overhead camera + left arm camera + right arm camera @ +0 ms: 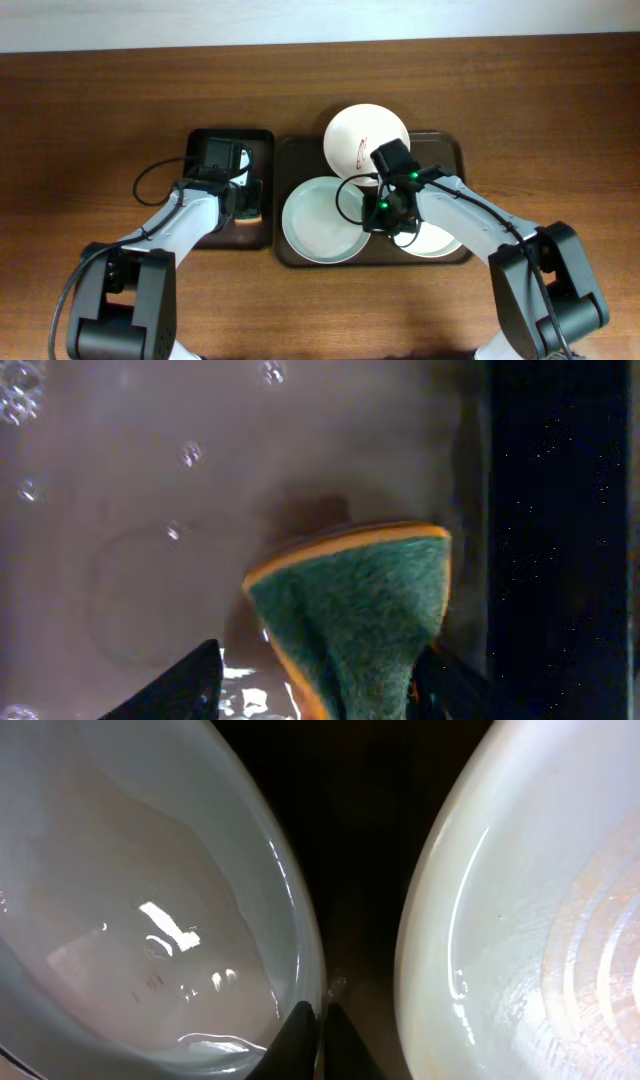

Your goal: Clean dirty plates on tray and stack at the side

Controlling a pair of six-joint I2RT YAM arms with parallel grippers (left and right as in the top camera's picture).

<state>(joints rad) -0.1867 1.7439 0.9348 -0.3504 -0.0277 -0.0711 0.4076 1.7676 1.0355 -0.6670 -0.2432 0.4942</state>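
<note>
White sauce-streaked plate [360, 138] is resting at far edge of brown tray [295, 155], just beyond right pincer [320, 1025], nearer arm, tips together, empty. Green sponge [360, 600] is between left pincer's open tips.

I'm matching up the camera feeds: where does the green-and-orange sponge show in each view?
Overhead: the sponge sits left of centre, in the near right part of the black tray.
Left wrist: lower centre, between the open jaws of the left gripper.
Right wrist: not in it.
Shared landmark: the black tray, which appears to be the dark strip on the right of the left wrist view.
</note>
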